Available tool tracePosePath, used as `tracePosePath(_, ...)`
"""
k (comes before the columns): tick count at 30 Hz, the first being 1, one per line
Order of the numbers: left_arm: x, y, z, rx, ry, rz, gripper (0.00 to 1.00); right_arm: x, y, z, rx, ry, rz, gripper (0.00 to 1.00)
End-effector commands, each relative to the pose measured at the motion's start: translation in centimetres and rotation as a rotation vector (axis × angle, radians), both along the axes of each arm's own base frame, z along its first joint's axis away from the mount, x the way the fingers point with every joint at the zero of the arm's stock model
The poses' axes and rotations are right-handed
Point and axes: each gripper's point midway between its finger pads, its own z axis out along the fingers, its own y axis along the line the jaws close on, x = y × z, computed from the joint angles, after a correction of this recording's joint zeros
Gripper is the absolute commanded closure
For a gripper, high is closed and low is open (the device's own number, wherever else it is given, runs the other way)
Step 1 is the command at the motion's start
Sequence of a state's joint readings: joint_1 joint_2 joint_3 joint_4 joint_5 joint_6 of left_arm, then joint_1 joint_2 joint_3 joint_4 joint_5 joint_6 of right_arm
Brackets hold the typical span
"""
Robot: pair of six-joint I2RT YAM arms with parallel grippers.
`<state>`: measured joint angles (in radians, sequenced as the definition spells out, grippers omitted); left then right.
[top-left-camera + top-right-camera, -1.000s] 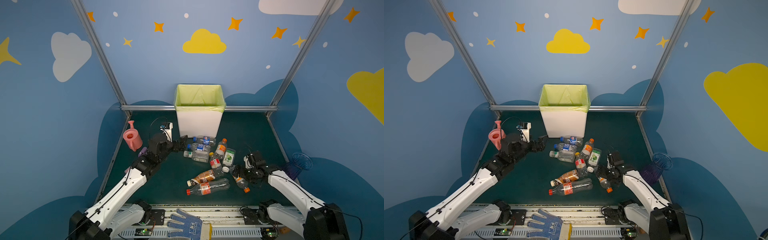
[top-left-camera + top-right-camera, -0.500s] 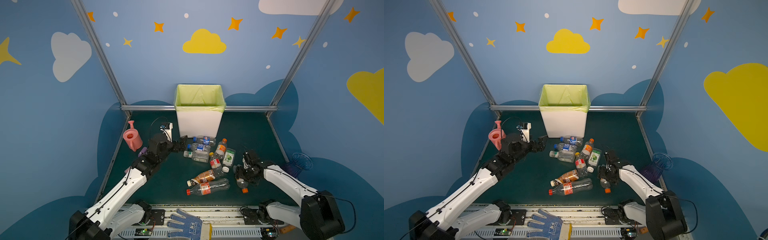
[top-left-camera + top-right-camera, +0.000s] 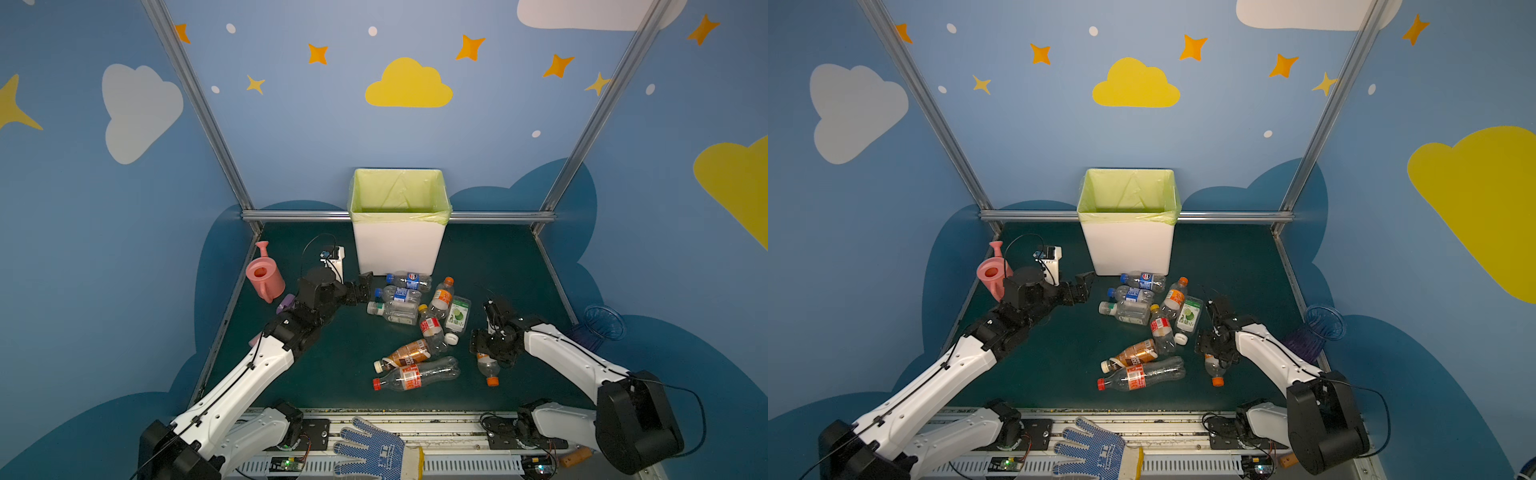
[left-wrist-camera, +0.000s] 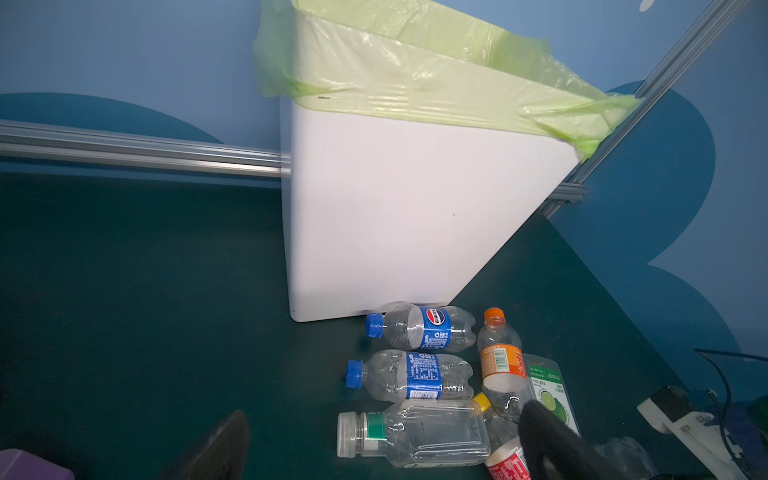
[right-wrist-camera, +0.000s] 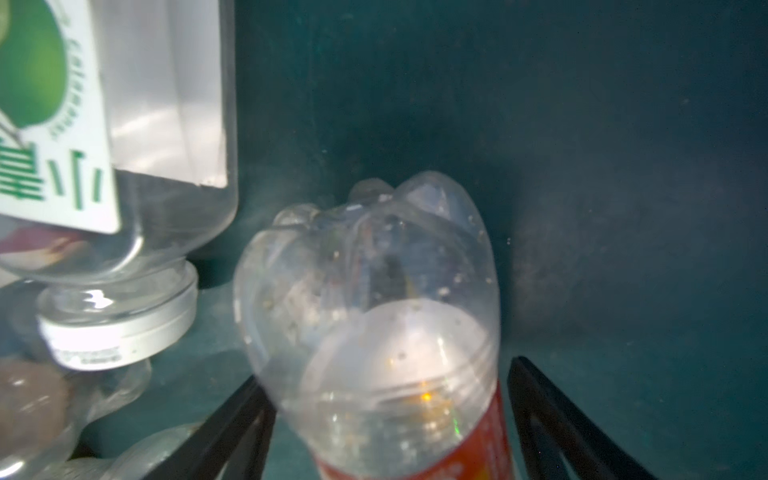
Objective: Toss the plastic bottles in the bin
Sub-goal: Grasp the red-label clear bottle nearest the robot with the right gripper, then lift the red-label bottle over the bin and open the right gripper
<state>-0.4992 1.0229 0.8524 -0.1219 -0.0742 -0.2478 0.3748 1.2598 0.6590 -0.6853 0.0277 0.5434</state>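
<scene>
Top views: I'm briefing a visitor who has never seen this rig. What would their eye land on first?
Probably the white bin, lined in yellow-green, standing at the back middle of the dark table. Next comes the scatter of plastic bottles lying just in front of it. Then there is the right hand, astride an orange-capped bottle to the right of the pile.

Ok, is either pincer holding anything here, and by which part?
The left pincer is open and empty. The right pincer straddles the lying orange-capped bottle at its labelled body; whether it is clamped cannot be told.
</scene>
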Motion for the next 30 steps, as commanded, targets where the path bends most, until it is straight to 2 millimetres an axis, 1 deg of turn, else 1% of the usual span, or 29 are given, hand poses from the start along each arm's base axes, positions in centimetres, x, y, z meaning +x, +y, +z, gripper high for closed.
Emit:
tracePosePath(1,-0.1,0.7,0.0,0.008,-0.001,0.026,0.0,0.5,-0.1,0.4,-0.027,0.005,0.012,0.22)
tracePosePath(6,-0.3,1.2,-0.2,0.017,-0.003,0.042,0.0,0.7,-0.1,0.2,-0.041,0.015,0.028,0.36)
tracePosePath(10,-0.4,1.5,-0.4,0.022,0.0,0.049,0.0,1.2,0.1,0.5,-0.043,0.009,0.049,0.48)
tracePosePath(12,-0.5,1.6,-0.5,0.022,0.002,0.052,0.0,1.6,0.2,1.0,-0.038,-0.001,0.046,0.52)
tracePosePath(13,-0.5,1.6,-0.5,0.022,0.002,0.054,0.0,2.0,0.4,1.5,-0.031,-0.016,0.05,0.54)
tracePosePath(15,-0.6,1.8,-0.6,0.024,0.003,0.059,0.0,3.0,0.8,3.1,-0.011,-0.07,0.058,0.54)
tracePosePath(18,-0.7,2.2,-0.8,0.032,0.004,0.069,0.0,5.3,1.5,7.1,0.019,-0.187,0.075,0.56)
tracePosePath(21,-0.9,2.5,-1.0,0.043,0.0,0.074,0.0,8.5,2.4,13.8,0.045,-0.368,0.1,0.57)
tracePosePath(22,-0.8,2.6,-1.2,0.049,0.002,0.079,0.0,9.7,2.8,16.9,0.063,-0.449,0.113,0.57)
tracePosePath(24,-0.7,3.0,-1.6,0.054,0.005,0.094,0.0,11.8,3.8,23.8,0.105,-0.621,0.151,0.58)
tracePosePath(25,-0.7,3.1,-1.9,0.056,0.011,0.095,0.0,12.6,4.3,27.5,0.128,-0.71,0.169,0.57)
tracePosePath(26,-0.6,3.2,-2.2,0.054,0.019,0.097,0.0,13.4,4.6,31.8,0.147,-0.807,0.176,0.57)
tracePosePath(29,-0.5,3.3,-3.0,0.054,0.042,0.096,0.0,14.3,5.2,42.7,0.213,-1.062,0.183,0.55)
tracePosePath(30,-0.5,3.3,-3.2,0.054,0.046,0.097,0.0,14.4,5.2,45.3,0.237,-1.134,0.169,0.54)
